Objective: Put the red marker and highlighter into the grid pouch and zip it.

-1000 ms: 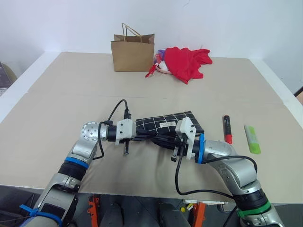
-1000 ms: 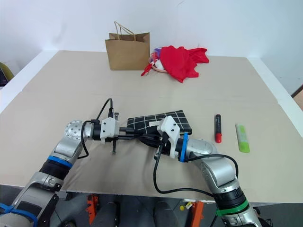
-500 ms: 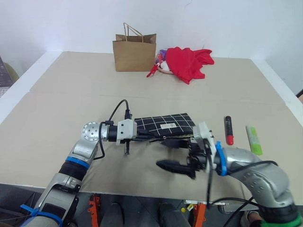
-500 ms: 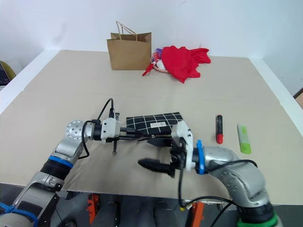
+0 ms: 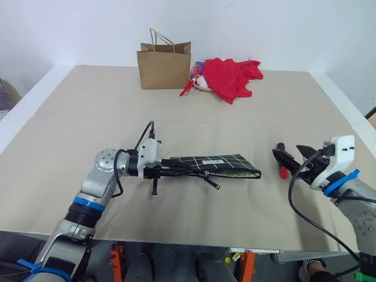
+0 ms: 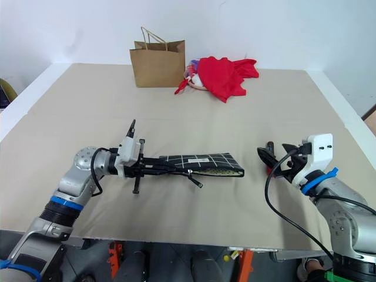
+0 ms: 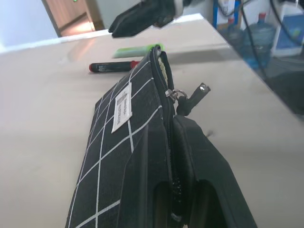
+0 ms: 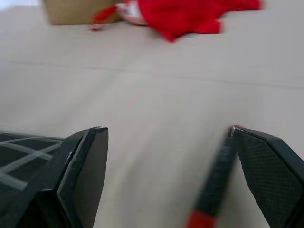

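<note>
Left claw (image 5: 168, 169): clamped on the near end of the pouch, pointing level toward the robot's right.
Pouch (image 5: 220, 165): held at one end by the left claw, stretching away from it toward the right claw; tilted up on edge, zipper edge on top, zipper cord (image 5: 211, 180) dangling on the near side.
Right claw (image 5: 292, 155): fingers wide apart, holding nothing, well to the right of the pouch's free end.
Marker (image 7: 114, 66): on the table just under and behind the right claw, red end nearest the robot.
Highlighter (image 7: 137, 49): on the table just beyond the marker as the left wrist sees it.
Bag (image 5: 165, 66): far across the table, upright.
Red cloth (image 5: 232, 75): beside the bag, heaped.
</note>
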Motion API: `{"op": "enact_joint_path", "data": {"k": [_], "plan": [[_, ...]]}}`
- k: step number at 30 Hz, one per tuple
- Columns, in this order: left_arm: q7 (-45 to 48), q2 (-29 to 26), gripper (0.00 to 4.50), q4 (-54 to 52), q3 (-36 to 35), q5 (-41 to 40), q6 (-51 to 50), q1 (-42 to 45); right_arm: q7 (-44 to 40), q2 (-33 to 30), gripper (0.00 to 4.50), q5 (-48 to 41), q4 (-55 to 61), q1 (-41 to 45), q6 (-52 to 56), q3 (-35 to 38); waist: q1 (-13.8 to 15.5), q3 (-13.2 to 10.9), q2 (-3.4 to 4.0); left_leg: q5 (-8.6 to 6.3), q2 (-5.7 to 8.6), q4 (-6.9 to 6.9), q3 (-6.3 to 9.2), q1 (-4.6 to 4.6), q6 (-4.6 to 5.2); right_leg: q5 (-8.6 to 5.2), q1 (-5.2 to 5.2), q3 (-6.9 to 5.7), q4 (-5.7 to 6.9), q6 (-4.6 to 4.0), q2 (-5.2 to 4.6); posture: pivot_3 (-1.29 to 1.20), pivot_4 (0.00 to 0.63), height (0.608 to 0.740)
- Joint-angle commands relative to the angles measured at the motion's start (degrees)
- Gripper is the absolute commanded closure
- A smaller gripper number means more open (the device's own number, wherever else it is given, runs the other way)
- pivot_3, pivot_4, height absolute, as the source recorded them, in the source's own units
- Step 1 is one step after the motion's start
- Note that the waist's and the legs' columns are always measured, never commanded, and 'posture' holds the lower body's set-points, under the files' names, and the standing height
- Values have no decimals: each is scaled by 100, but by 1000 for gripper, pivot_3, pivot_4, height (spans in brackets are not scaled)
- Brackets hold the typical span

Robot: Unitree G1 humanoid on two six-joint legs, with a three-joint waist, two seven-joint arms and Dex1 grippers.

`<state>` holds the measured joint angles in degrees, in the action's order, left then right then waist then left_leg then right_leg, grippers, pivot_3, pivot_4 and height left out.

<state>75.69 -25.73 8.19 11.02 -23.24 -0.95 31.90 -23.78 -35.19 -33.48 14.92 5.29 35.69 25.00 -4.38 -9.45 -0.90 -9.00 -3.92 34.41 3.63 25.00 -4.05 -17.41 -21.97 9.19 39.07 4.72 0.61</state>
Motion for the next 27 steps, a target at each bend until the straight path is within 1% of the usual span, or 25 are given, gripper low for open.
{"op": "enact_joint_path", "data": {"k": [1, 5, 11, 13, 14, 15, 16, 17, 18, 19, 20, 21, 22, 27], "plan": [[61, -42, 4500, -245, -181, -228, -222, 148, 465, 283, 38, 439, -141, 63, -392, -59, 4, -1, 2, 0, 0, 0, 0, 0, 0, 0, 0, 0, 0, 0, 0, 0, 150, 740], [41, -37, 4500, -332, -245, -332, -461, 179, 675, 542, 38, 746, -299, 32, -526, -238, 5, -6, 10, 0, 4, 1, 0, 3, 0, 0, -1, 0, 0, 0, -4, 0, 150, 740], [30, -64, 4500, -383, -180, -148, -302, 64, 859, 829, 38, 1029, -622, -68, -529, -424, 5, -5, 11, 0, 4, 0, 0, 2, 0, 0, -1, 0, 0, -1, -3, 0, 150, 740], [-10, -46, 4500, -397, -182, -116, -261, 40, 905, 909, 534, 1102, -695, -108, -529, -484, 6, -5, 14, 0, 3, 0, 0, 2, 0, 0, 0, 0, 0, -1, -3, 0, 150, 740], [-27, -37, 4500, -408, -184, -109, -248, 32, 931, 951, 698, 1142, -739, -122, -532, -502, 6, -5, 13, 0, 4, 0, 0, 2, 0, 0, 0, 0, 0, -1, -4, 0, 150, 740], [-39, -30, 4500, -419, -184, -104, -239, 26, 954, 973, 1451, 1183, -785, -132, -530, -522, 6, -5, 13, 0, 3, 1, 0, 1, 0, 0, 1, 0, 0, -1, -3, 0, 150, 740], [-58, -23, 4500, -431, -190, -100, -228, 15, 1009, 1004, 1451, 1215, -851, -140, -516, -515, 6, -4, 13, 0, 4, 1, 0, 1, 0, 0, 1, 0, 0, -1, -3, 0, 150, 740], [-71, -18, 4500, -445, -193, -89, -211, -4, 1048, 1025, 1803, 1255, -915, -144, -518, -513, 5, -4, 12, 0, 3, 1, 0, 0, 0, 0, 1, 0, 0, -2, -3, 0, 150, 740], [-87, -13, 4500, -455, -196, -80, -195, -23, 1064, 1037, 2382, 1288, -960, -144, -540, -516, 5, -4, 12, 0, 3, 1, 0, -2, 0, 1, 2, 0, 0, -3, -3, 0, 150, 740], [-108, -6, 4500, -467, -199, -76, -187, -45, 1070, 1041, 2677, 1318, -988, -143, -554, -526, 5, -4, 12, 0, 3, 1, 0, -3, 0, 1, 3, 0, 0, -3, -3, 0, 150, 740], [-118, -2, 4500, -470, -200, -69, -171, -64, 1077, 1045, 3091, 1338, -998, -134, -556, -537, 5, -3, 12, 0, 3, 1, 0, -4, 0, 1, 4, 0, 0, -3, -3, 0, 150, 740], [-128, 2, 4500, -474, -199, -60, -154, -87, 1080, 1052, 3662, 1351, -1004, -121, -555, -543, 5, -3, 10, 0, 3, 2, 0, -6, 0, 1, 8, 0, 0, -3, -3, 0, 150, 740], [-137, 6, 4500, -475, -197, -52, -138, -107, 1066, 1040, 3933, 1372, -1010, -105, -550, -566, 5, -2, 9, 0, 3, 3, 1, -7, 0, 1, 11, 0, 0, -2, -3, 0, 150, 740], [-179, 26, 4500, -490, -185, -59, -126, -144, 895, 858, 3926, 1564, -981, -18, -623, -754, 5, -2, 9, 4, 3, 6, 0, -12, 0, 6, 13, 0, 0, -4, -3, 0, 150, 740]]}}
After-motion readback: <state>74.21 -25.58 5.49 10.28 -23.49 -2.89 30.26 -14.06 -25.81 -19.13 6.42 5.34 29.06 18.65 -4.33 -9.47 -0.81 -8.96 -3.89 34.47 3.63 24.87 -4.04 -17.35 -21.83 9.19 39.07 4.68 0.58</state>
